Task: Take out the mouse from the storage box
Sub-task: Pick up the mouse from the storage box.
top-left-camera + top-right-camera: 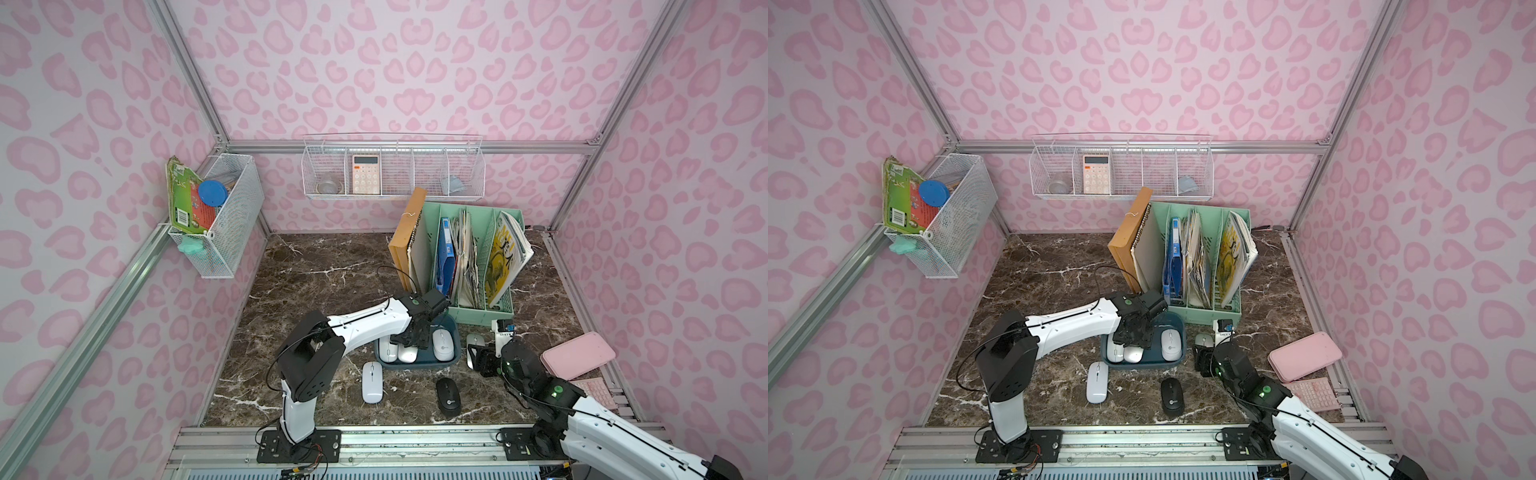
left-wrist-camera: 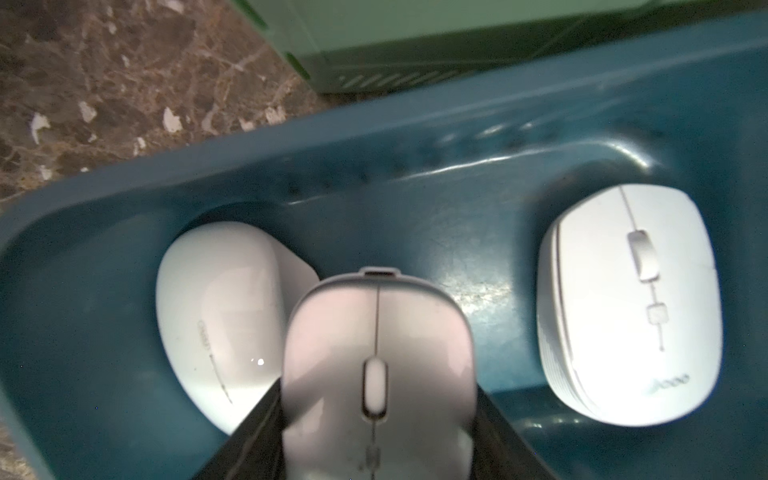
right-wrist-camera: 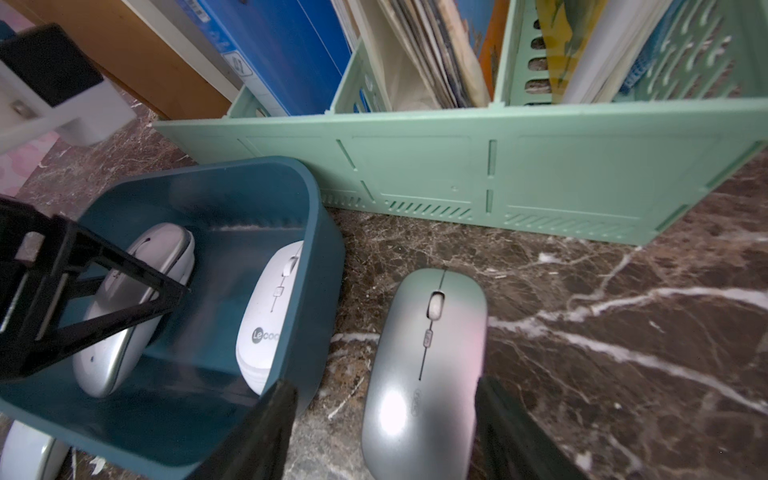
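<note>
left tool (image 2: 378,388): closed on the sides of a silver-white mouse (image 2: 378,332), tilted inside the storage box (image 2: 415,137) | right tool (image 3: 384,384): jaws apart astride a grey mouse (image 3: 432,340) on the worktop (image 3: 623,291) just beside the box, gripping nothing

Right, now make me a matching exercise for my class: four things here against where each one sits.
Things: 1 black mouse; 2 calculator; 3 white Lecoo mouse; 4 pale grey mouse.
Places: A in the left claw; B wire basket on the back wall; C marble table, outside the storage box; D lying free in the storage box.
Pairs: 1-C, 2-B, 3-D, 4-A.
</note>
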Controlling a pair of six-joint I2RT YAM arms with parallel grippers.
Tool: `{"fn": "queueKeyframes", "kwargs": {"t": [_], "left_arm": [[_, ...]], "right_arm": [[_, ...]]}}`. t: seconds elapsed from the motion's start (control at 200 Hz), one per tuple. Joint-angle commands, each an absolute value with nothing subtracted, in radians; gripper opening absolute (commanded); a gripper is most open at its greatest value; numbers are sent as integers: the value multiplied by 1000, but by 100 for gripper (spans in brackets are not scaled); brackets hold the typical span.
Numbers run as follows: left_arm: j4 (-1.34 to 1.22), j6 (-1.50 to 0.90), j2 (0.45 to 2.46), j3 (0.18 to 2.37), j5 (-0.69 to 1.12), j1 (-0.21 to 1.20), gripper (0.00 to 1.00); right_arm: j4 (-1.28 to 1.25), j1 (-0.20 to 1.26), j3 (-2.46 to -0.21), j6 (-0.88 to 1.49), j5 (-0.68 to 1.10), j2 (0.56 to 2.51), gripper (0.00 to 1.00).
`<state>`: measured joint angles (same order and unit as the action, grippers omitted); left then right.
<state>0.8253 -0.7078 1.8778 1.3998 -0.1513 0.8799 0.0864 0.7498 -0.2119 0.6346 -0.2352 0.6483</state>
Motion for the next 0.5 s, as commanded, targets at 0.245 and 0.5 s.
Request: {"fn": "queueKeyframes", "kwargs": {"t": [0.245, 0.5], "left_arm": [[889, -729, 1792, 1408, -173, 884, 58], [912, -758, 1710, 1374, -171, 901, 58]], "right_arm": [[49, 747, -211, 631, -231, 654, 72], [49, 747, -211, 631, -232, 657, 72]]}}
